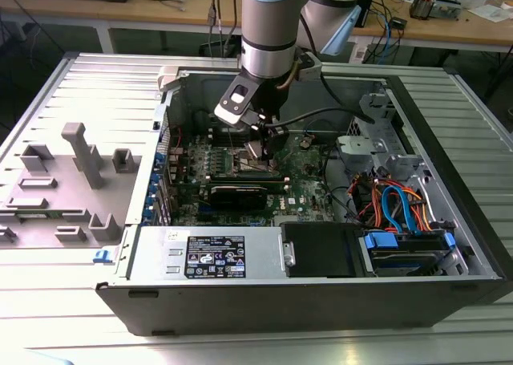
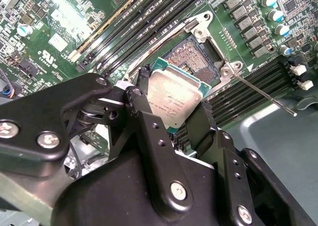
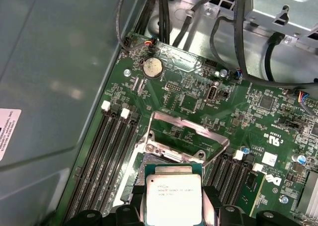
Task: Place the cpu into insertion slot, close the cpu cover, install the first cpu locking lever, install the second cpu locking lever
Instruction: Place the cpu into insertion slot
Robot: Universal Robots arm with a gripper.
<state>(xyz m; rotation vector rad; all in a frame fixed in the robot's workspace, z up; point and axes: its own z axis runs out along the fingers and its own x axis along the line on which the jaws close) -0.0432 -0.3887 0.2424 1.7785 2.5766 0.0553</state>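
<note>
One gap decides this moment — the cpu (image 2: 174, 99), pinched by two opposite edges in the tool (image 2: 170, 115), hangs over the insertion slot (image 2: 193, 57) and seems not yet seated. The open socket lies just past the chip's far edge, and their sides are not parallel. In the first wrist view the cpu cover (image 3: 191, 128) stands hinged up beyond the chip — a locking lever (image 2: 263, 93) juts aside.

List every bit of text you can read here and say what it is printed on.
Small flat silver-grey cpu in the black pincer: engraved lines, too small to read.
Black-and-white label on the grey metal box: too small to read.
White sticker on the grey metal panel: too small to read.
Green motherboard: white markings, illegible.
No text can be quoted.
</note>
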